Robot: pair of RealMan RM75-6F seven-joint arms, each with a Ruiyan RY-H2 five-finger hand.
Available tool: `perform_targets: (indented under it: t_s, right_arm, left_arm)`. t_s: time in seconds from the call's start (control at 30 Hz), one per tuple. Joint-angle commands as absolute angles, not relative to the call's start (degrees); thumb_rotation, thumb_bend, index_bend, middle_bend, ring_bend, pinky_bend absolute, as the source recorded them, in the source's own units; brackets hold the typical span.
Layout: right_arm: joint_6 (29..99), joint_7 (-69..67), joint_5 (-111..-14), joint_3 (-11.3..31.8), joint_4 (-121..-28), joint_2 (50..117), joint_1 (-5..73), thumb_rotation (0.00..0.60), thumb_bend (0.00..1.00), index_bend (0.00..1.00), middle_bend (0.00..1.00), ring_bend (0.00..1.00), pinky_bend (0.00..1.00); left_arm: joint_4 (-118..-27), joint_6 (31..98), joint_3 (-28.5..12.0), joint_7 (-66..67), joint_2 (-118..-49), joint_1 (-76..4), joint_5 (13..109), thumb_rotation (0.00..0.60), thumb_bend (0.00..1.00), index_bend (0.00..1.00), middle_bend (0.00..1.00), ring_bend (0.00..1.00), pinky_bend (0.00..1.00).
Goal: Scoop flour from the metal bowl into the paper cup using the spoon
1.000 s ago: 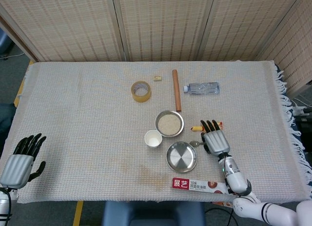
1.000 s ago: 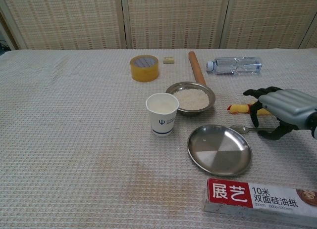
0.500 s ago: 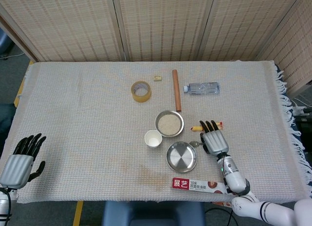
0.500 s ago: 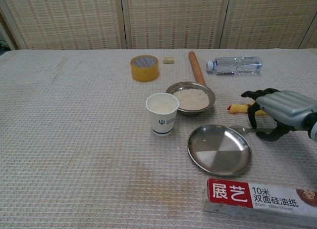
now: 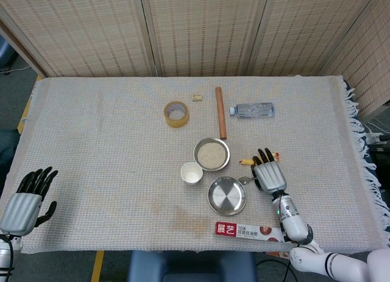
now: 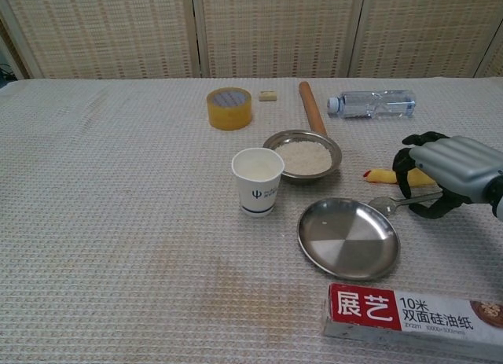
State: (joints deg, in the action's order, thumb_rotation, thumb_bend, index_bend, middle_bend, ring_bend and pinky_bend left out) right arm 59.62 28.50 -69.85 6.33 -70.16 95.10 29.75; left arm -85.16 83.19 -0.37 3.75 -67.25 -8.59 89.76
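Observation:
A metal bowl [image 5: 211, 154] [image 6: 302, 154] holding flour sits mid-table, with a white paper cup [image 5: 191, 173] [image 6: 258, 181] upright just front-left of it. The spoon [image 5: 244, 179] [image 6: 391, 201] lies to the right of the bowl, its bowl end near the cloth and its handle rising into my right hand [image 5: 269, 175] [image 6: 449, 174]. That hand's fingers curl over the handle end and grip it. My left hand [image 5: 27, 200] hovers above the table's front left corner, fingers spread, holding nothing; only the head view shows it.
An empty metal plate [image 5: 227, 195] [image 6: 348, 237] lies just left of the spoon. A yellow toy [image 5: 245, 161] [image 6: 381, 174] lies behind the right hand. Rolling pin [image 5: 220, 112], tape roll [image 5: 176, 113] and water bottle [image 5: 252, 109] sit further back. A red-and-white box [image 5: 247, 231] lies along the front edge.
My right hand closed on the spoon handle, tilting the handle up. The left hand has not moved.

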Motion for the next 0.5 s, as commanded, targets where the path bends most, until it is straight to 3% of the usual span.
perform_targets:
  t_s: [0.03,0.3,0.5]
  right_arm:
    - [59.9,28.8,-70.1,6.2,-69.6,95.5,29.7,0.6,0.29,0.69,0.38,0.0,0.01]
    - [60.8,29.5,-70.8,5.9,-68.7,96.1,29.8,0.6,0.3,0.77,0.46,0.04,0.05]
    - [66.8,32.5,-74.8,5.1,-70.1,95.5,28.8,0.6,0.3,0.77,0.46,0.04,0.05]
  left_arm:
    - [-85.2,83.2,-0.3,3.8,-67.2,-8.6,89.8,0.6,0.44,0.0,0.0,0.0,0.09]
    - [-85.4,83.2,-0.2,4.1,-67.2,-8.5,89.8,0.6,0.44,0.0,0.0,0.0,0.09]
    - [-85.4,83.0,-0.3,3.9,-67.2,-8.6,89.6,0.6,0.44,0.0,0.0,0.0,0.09]
